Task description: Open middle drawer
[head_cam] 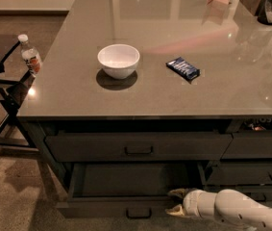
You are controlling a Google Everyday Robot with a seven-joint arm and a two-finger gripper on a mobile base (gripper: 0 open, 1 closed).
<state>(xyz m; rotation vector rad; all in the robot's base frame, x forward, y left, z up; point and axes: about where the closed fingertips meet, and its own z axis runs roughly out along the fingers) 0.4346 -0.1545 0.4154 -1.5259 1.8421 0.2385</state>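
Your white arm (pixel 241 211) reaches in low from the lower right and stretches leftward. It puts the gripper (pixel 175 202) at the right part of the wide, dark grey middle drawer (pixel 102 209), at its front edge. The tan fingers (pixel 176 193) stand apart, one over the drawer's hollow and one by its front, clamping nothing you can see. The drawer sits pulled out beneath the grey tabletop (pixel 78 90), with its long axis left to right and its front facing the camera.

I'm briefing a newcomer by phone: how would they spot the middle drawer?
Below the grey counter with the white bowl, look at the stack of wide drawers. The middle drawer sits under the shut top drawer; it alone is pulled out, and the gripper is at its front's right end.
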